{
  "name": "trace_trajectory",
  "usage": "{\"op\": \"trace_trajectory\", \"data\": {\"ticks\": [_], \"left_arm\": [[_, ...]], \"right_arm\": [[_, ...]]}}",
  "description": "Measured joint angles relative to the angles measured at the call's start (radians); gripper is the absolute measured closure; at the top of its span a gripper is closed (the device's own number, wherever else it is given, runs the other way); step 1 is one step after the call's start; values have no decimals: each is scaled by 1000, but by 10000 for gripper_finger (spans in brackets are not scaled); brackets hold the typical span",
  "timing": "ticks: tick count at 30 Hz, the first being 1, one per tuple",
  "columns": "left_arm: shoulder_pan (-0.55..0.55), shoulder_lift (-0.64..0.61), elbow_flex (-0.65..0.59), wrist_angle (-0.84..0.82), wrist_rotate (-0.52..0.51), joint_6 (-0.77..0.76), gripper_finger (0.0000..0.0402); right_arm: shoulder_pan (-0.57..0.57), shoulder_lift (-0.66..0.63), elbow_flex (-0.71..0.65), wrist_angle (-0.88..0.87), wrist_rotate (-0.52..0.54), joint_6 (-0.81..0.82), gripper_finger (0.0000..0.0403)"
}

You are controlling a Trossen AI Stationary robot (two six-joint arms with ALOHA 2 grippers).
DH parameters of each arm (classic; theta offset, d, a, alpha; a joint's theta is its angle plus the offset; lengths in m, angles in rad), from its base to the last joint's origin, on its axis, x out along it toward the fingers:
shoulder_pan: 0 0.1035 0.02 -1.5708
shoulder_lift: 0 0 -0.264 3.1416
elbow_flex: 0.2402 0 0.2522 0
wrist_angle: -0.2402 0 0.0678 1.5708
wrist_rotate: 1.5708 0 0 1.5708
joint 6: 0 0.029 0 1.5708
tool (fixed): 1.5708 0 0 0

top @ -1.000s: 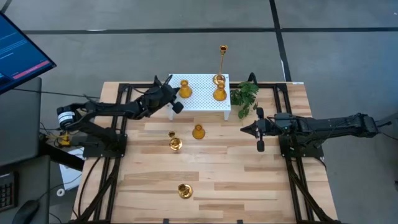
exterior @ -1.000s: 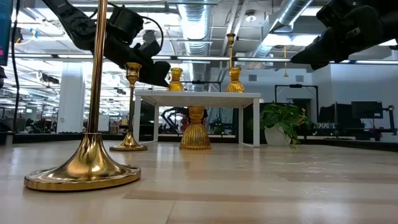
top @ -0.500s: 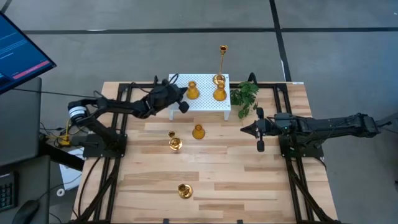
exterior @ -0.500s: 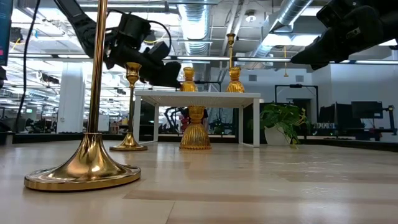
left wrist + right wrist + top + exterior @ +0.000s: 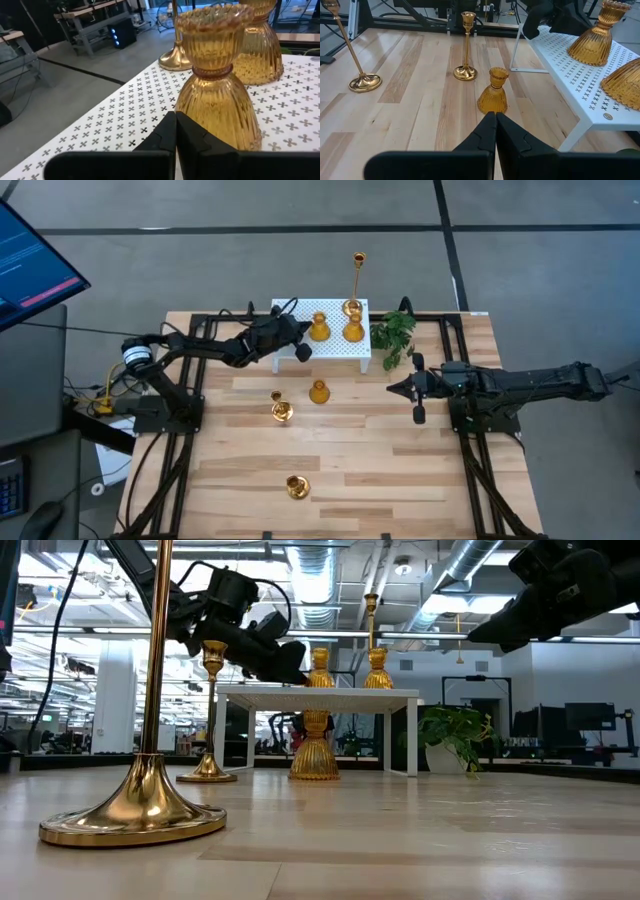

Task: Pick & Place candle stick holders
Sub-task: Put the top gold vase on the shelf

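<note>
Candle stick holders, gold and amber, six in count. On the white perforated metal stand point(image 5: 335, 340): one ribbed amber glass bell-shaped holder point(image 5: 218, 100) just ahead of the left gripper point(image 5: 297, 340); a second ribbed amber holder point(image 5: 353, 331) beside it; one tall thin-stemmed brass holder point(image 5: 355, 283) at the stand's far edge. On the light wooden slat table point(image 5: 400, 470): a squat ribbed amber holder point(image 5: 493, 92) just in front of the stand, a short brass stemmed holder point(image 5: 466, 50) near it, and another brass stemmed holder point(image 5: 295, 486) well apart toward the near edge.

Left gripper: fingers pressed together, pinching nothing, tips low over the stand and right against or just short of the ribbed holder's base — contact cannot be told. Right gripper point(image 5: 414, 392): pressed together, empty, hovering above the table beside the small green leafy plant sprig point(image 5: 393, 333).

Risks, as judged: closed fingers pushing on could shove the ribbed holder into its neighbour or tip it; the tall brass one close by looks top-heavy and could topple off the stand's edge; smooth flared glass may slip in a narrow grip.

Room: open workshop — exposed ceiling ducts, benches, grey floor, a lit monitor point(image 5: 30, 265) off the table's left.
</note>
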Motion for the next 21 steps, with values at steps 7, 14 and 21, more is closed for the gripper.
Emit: {"op": "trace_trajectory", "data": {"ticks": [7, 14, 21], "left_arm": [[0, 0, 0, 8, 30, -7, 400], [0, 0, 0, 4, 53, -7, 400], [-19, -18, 0, -53, 37, 1, 400]], "right_arm": [[0, 0, 0, 0, 0, 0, 403], [0, 0, 0, 0, 0, 0, 403], [0, 0, 0, 0, 0, 1, 403]]}}
